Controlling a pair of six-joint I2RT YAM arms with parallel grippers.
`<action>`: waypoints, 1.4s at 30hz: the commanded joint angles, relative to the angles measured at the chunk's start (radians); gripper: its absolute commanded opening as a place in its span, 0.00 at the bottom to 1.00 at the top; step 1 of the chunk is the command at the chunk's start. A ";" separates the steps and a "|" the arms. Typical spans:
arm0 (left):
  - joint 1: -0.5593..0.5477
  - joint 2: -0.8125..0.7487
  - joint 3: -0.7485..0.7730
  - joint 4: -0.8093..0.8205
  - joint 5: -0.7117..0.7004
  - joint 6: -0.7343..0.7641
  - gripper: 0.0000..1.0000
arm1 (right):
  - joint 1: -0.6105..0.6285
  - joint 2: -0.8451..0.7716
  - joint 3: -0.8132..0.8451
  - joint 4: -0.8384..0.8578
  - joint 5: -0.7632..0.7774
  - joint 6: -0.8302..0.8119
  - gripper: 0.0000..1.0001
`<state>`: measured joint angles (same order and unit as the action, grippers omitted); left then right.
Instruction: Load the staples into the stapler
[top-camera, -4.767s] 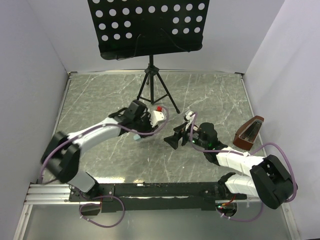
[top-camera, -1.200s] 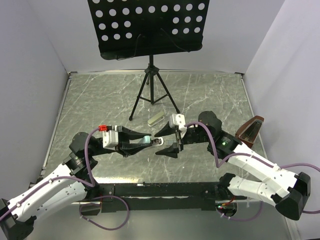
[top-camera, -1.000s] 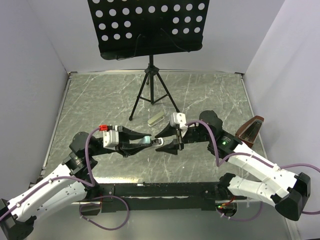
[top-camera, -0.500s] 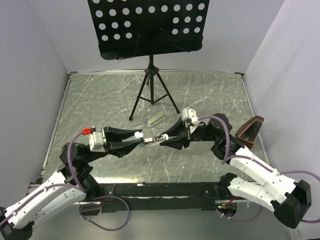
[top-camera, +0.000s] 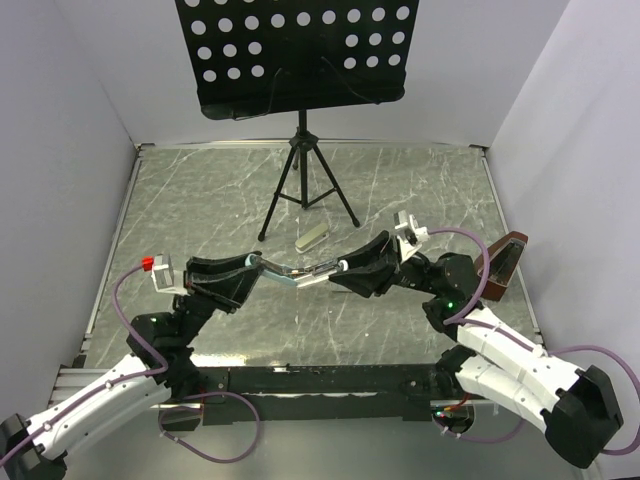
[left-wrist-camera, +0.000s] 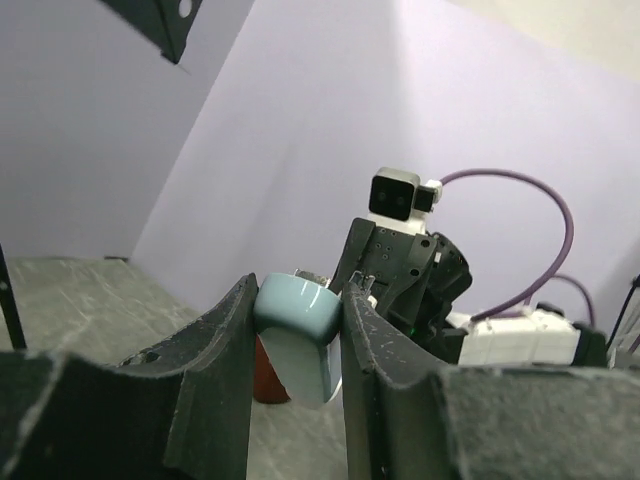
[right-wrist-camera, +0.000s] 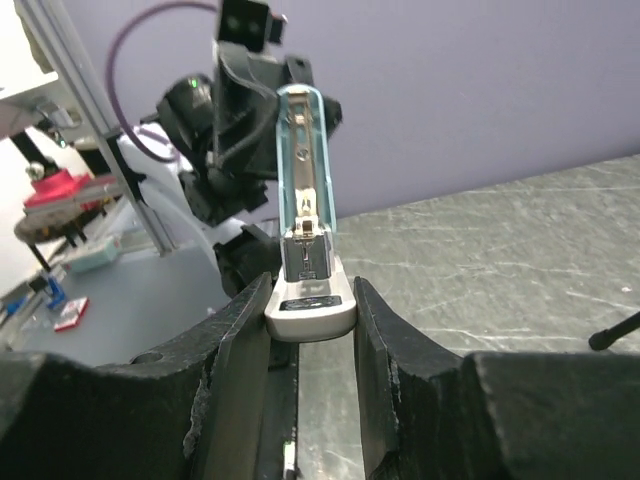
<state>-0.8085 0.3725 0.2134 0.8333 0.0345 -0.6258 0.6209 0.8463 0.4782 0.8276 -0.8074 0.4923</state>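
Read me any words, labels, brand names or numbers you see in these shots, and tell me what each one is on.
None can be read.
The light blue stapler shows no print.
The staples, brown stapler and music stand show none either.
The red clutter behind, in the right wrist view, is too blurred to read.

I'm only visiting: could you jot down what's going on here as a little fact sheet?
held item: light-blue stapler, between both arms
left gripper: shut on its blue end
right gripper: shut on its white end
staple strip: on the table, beyond the stapler, untouched
also there: brown stapler at right; music stand at back
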 joint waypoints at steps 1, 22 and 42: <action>0.020 -0.027 -0.026 0.141 -0.301 -0.143 0.01 | -0.021 -0.072 -0.023 0.174 0.161 0.031 0.00; 0.020 -0.116 0.061 -0.301 -0.464 -0.260 0.66 | -0.018 -0.069 -0.044 0.058 0.180 -0.052 0.00; 0.019 0.362 0.695 -1.229 -0.387 -0.132 0.96 | -0.007 0.036 0.011 -0.113 0.175 -0.216 0.00</action>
<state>-0.7925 0.6411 0.8417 -0.1642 -0.3565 -0.6926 0.6048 0.8623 0.4465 0.6586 -0.6544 0.3054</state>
